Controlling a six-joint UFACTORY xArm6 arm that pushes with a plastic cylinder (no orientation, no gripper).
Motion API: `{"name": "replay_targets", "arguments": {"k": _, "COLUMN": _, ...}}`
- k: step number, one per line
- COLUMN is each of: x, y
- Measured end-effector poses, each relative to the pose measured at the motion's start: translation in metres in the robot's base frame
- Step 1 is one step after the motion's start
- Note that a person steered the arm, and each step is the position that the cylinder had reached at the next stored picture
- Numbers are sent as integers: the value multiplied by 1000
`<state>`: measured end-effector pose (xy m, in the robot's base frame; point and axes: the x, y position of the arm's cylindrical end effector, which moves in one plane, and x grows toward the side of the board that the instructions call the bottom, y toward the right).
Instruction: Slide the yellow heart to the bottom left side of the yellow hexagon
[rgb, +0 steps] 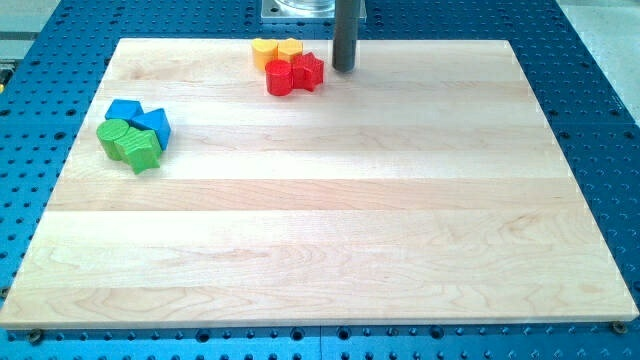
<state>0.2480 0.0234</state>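
My arm ends in a straight dark rod, so there is no claw to spread, press together or pinch. My tip (345, 68) rests on the wooden board (320, 230) near the view's top edge, just to the view's right of the red star (309, 71). The tip does not touch that star.

Top cluster: four blocks packed together.
- The yellow heart (264, 52) sits at the cluster's upper left, touching the yellow hexagon (290, 49) on its right.
- The red cylinder (278, 78) lies directly below the two yellow blocks, at their lower edge.
- The red star lies to the right of the red cylinder, touching it, below and to the right of the yellow hexagon.

Left cluster: four blocks packed together near the board's left edge, well apart from my tip.
- Two blue blocks, one (123, 110) at upper left and one (153, 123) to its right; shapes unclear.
- A green block (114, 135) at the far left.
- A green star-like block (141, 149) at the cluster's bottom.

The board lies on a blue perforated table (600, 120).
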Motion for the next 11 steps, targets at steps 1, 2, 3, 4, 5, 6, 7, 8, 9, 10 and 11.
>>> {"name": "replay_targets", "arguments": {"k": 1, "x": -16, "y": -62}}
{"name": "replay_targets", "arguments": {"k": 2, "x": -30, "y": -100}}
{"name": "replay_targets", "arguments": {"k": 3, "x": -30, "y": -103}}
{"name": "replay_targets", "arguments": {"k": 4, "x": -30, "y": -81}}
{"name": "replay_targets", "arguments": {"k": 5, "x": -52, "y": -70}}
{"name": "replay_targets", "arguments": {"k": 6, "x": -52, "y": -128}}
{"name": "replay_targets", "arguments": {"k": 7, "x": -46, "y": -182}}
{"name": "replay_targets", "arguments": {"k": 8, "x": -43, "y": -189}}
{"name": "replay_targets", "arguments": {"k": 9, "x": -43, "y": -189}}
{"name": "replay_targets", "arguments": {"k": 10, "x": -50, "y": -193}}
{"name": "replay_targets", "arguments": {"k": 11, "x": -44, "y": -216}}
